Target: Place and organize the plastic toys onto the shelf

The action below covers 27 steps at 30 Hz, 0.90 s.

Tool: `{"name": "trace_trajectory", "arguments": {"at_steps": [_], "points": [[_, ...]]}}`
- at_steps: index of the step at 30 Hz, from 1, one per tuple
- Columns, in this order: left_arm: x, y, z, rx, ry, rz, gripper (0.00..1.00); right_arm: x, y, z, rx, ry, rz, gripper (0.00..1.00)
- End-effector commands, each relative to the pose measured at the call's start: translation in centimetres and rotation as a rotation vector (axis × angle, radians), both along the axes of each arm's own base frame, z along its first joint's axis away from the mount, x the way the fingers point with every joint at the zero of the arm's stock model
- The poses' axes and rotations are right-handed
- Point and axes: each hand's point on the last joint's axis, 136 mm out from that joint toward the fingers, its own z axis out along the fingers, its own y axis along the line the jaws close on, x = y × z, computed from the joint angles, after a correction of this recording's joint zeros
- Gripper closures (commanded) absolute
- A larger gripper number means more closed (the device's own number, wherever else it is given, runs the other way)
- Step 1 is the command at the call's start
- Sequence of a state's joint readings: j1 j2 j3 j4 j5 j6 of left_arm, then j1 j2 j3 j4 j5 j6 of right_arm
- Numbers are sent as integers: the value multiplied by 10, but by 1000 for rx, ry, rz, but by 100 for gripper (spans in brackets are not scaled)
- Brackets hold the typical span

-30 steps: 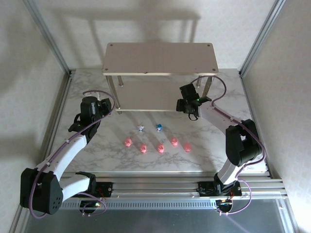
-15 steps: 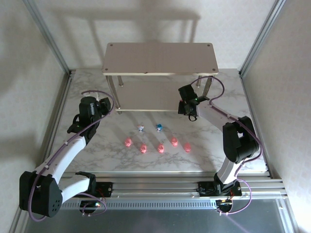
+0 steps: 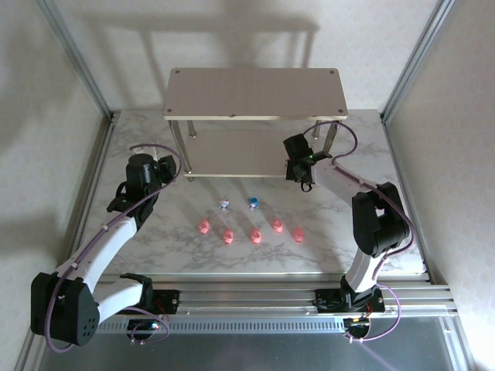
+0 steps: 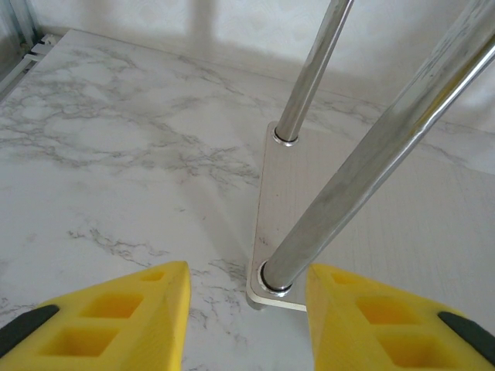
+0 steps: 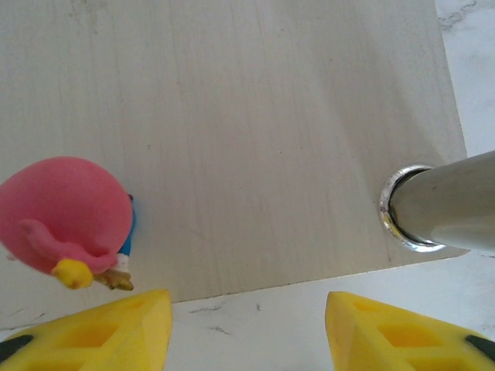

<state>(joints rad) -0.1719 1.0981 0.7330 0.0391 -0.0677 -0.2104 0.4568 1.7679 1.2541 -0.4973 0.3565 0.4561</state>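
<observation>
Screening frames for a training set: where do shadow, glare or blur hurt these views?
Top external: even light, the shelf throws a soft shadow on the back wall. Left wrist: the near shelf leg is blurred, with a bright glare streak. Right wrist: the pink toy is close and soft-edged; the corner leg glints.

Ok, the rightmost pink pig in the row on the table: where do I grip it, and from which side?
Likely its whole body, from straight above: the rightmost pink pig is tiny and stands clear of its neighbour on the table.
</observation>
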Motion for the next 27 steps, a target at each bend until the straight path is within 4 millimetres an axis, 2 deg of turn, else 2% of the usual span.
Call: {"name": "trace_trajectory", "arguments": {"at_steps": [1, 6, 13, 27], "points": [[-3, 6, 2, 1, 0, 25, 56, 12, -8, 3, -33, -21, -23, 44], [-3, 6, 1, 2, 2, 26, 56, 15, -8, 6, -28, -31, -27, 44], [-3, 8, 1, 8, 1, 30, 56, 4, -12, 12, -13, -42, -27, 43], [-4, 8, 2, 13, -1, 29, 56, 15, -10, 14, -22, -47, -27, 43]]}}
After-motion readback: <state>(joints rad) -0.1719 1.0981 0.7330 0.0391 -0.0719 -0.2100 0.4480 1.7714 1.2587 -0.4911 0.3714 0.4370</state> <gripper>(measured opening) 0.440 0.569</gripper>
